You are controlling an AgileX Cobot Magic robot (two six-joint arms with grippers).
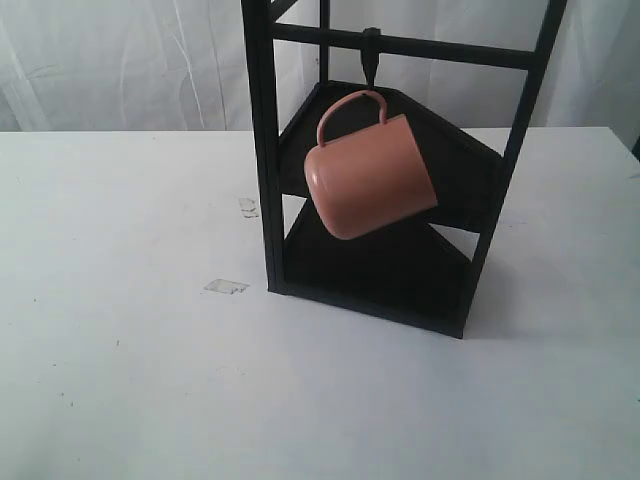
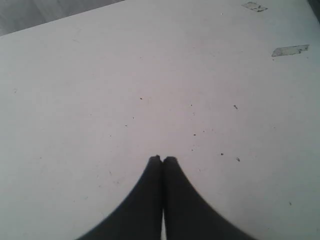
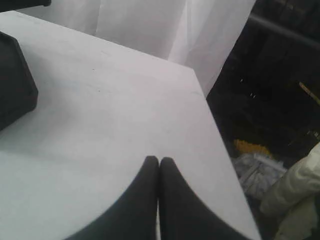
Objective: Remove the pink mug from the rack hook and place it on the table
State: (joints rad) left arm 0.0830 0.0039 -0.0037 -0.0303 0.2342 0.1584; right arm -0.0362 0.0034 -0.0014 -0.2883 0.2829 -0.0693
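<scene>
Pink mug (image 1: 370, 180) hangs tilted by handle on rack hook (image 1: 371, 58), above lower shelf of black rack (image 1: 262, 150) on worktop (image 1: 120, 350). Left claw (image 2: 162, 159) fully closed, holding nothing, over worktop. Right claw (image 3: 159, 160) fully closed, holding nothing, near worktop edge

Backdrop first: a white curtain (image 1: 120, 70) hangs in soft vertical folds across the exterior view, from 10 round to 2 o'clock, evenly lit. Over to the right wrist view, and there's the curtain at 12. Past the table (image 3: 125, 125) edge at 3 it goes dark (cluttered, hard to read): something yellow (image 3: 247, 147), crumpled clear plastic (image 3: 260, 170), a cream bundle (image 3: 300, 185) at 4.
</scene>
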